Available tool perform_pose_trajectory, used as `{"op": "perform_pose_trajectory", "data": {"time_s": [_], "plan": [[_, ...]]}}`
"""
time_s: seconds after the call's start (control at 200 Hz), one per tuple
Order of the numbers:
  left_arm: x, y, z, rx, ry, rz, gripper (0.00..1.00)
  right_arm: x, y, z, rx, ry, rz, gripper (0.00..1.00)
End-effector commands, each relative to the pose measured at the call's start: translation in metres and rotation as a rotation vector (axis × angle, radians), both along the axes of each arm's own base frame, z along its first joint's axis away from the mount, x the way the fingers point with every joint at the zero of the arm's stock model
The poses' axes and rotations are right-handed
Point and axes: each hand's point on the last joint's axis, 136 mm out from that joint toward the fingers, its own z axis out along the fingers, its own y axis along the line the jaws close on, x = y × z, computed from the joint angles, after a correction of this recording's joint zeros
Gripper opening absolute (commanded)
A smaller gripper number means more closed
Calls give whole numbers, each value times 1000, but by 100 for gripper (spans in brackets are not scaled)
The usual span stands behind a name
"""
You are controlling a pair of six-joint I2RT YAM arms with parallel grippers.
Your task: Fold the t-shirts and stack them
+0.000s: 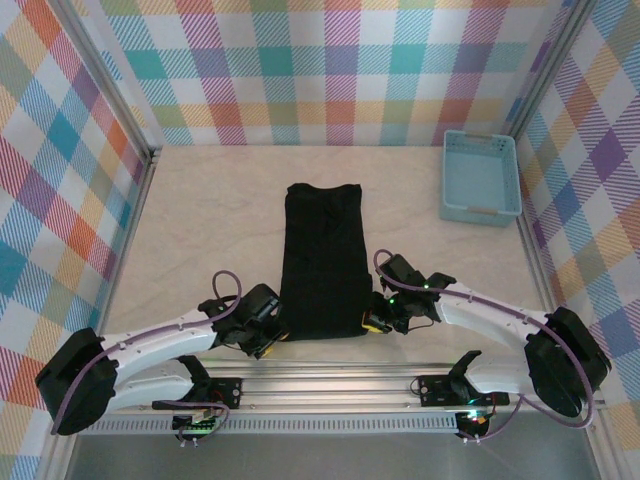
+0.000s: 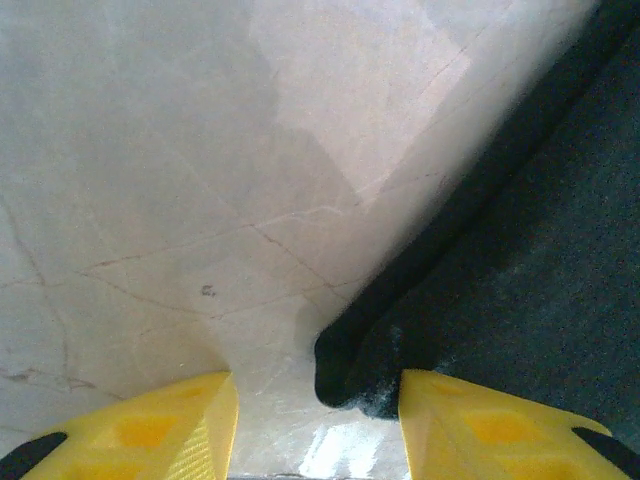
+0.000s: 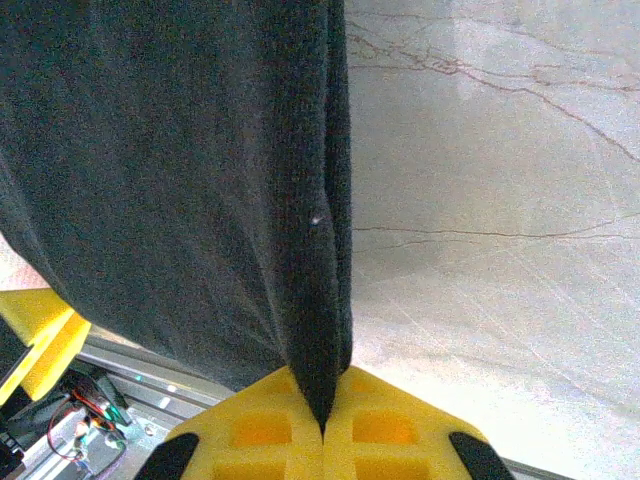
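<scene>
Top view, lower left of centre: the left gripper (image 1: pixel 262 325) is seen low over the pale marble-patterned table (image 1: pixel 190 220), just beside the near left corner of the t-shirt (image 1: pixel 322 260).

Left wrist view: the left gripper (image 2: pixel 318 440) is found with its yellow fingers (image 2: pixel 150 435) set moderately apart. Bare table is seen between them. The rounded black corner of the t-shirt (image 2: pixel 520 280) lies at lower centre of the frame, close to the right-hand finger. Whether it touches that finger cannot be told. Nothing is clamped.

Top view, centre: the black t-shirt is laid flat as a long narrow strip, running from the near edge up toward the middle of the frame.

Top view, right of centre: the right gripper (image 1: pixel 378 318) is placed at the strip's near right corner.

Right wrist view: the right gripper (image 3: pixel 322 420) is closed, and a fold of the t-shirt (image 3: pixel 170 170) is pinched between its yellow pads at bottom centre.

Top view, upper right: a light-blue plastic basket (image 1: pixel 481 212) is noted, well apart from the t-shirt.
</scene>
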Motion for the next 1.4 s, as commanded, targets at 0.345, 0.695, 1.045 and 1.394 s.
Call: {"op": "perform_pose_trajectory", "data": {"time_s": [0.345,0.695,1.045,1.394], "plan": [[25,-14,8,14,-85,14,38,-3,-2,-5,-8,13,-7,0],[34,-27,-3,66,-50,-23,17,-4,-5,-4,-16,6,-9,0],[20,1,22,59,-118,-15,0,0,-8,10,-19,-52,3,0],[19,-14,98,-146,-233,-52,0,-15,-6,72,80,-88,34,0]]}}
